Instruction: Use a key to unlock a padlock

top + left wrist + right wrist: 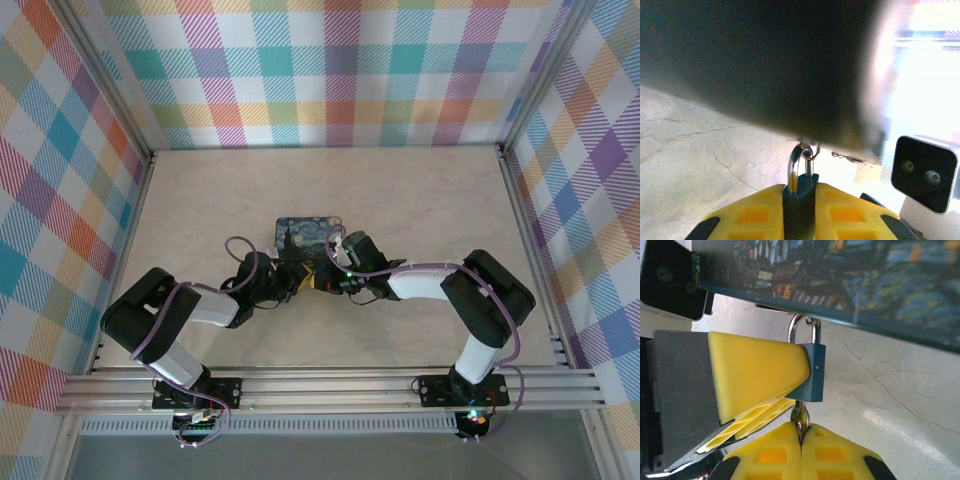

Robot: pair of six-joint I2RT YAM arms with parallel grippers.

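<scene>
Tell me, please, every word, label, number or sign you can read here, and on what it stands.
No readable text in any view.
The tin: painted night-sky picture, blurred; no lettering made out.
The padlock: plain teal body, no brand or number visible.
The key: mostly hidden, nothing legible.

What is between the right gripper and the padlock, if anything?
Nothing visible blocks it. The right gripper is shut on a small metal piece, probably the key, right under the padlock. The left gripper clamps the padlock's body, which hangs from the tin.
</scene>
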